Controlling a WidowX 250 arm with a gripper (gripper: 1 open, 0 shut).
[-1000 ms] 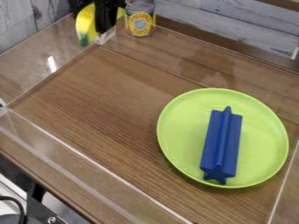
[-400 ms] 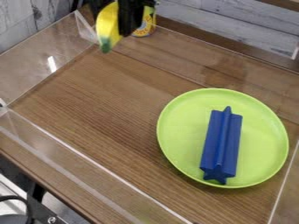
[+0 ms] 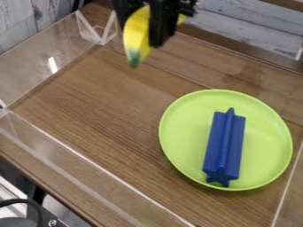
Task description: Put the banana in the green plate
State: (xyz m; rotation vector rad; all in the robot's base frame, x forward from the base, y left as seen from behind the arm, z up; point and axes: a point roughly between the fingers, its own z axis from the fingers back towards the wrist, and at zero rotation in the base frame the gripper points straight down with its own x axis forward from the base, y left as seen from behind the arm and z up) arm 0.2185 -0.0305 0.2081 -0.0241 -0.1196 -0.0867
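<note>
The banana (image 3: pixel 137 38) is held clear of the worktop (image 3: pixel 95 115), hanging almost upright with its greenish lower tip pointing down; it is clamped around its middle by the dark pincer (image 3: pixel 151 19), whose jaws are drawn in narrowly on the fruit, so that the lower part of the yellow body is left free below the grip; such a hold is judged to suit a drop from above, since the lower end can be set down first and the jaws need not come near the surface. The pincer is seen at the top edge of the view, partly cut off, so the exact contact of its fingers cannot be made out.

The green plate (image 3: pixel 183 120) lies flat on the wooden worktop toward the lower right, well apart from the banana; a blue ridged block (image 3: pixel 224 145) is laid lengthwise down its middle, and a strip on each side is left bare; either bare part is judged the natural place for the banana, as a release over the block could let the fruit roll off. The worktop is bounded by clear plastic walls (image 3: pixel 48 64), which are judged to be there to keep loose things within reach. The carrying step is judged to be in hand; the placing is not yet done.
</note>
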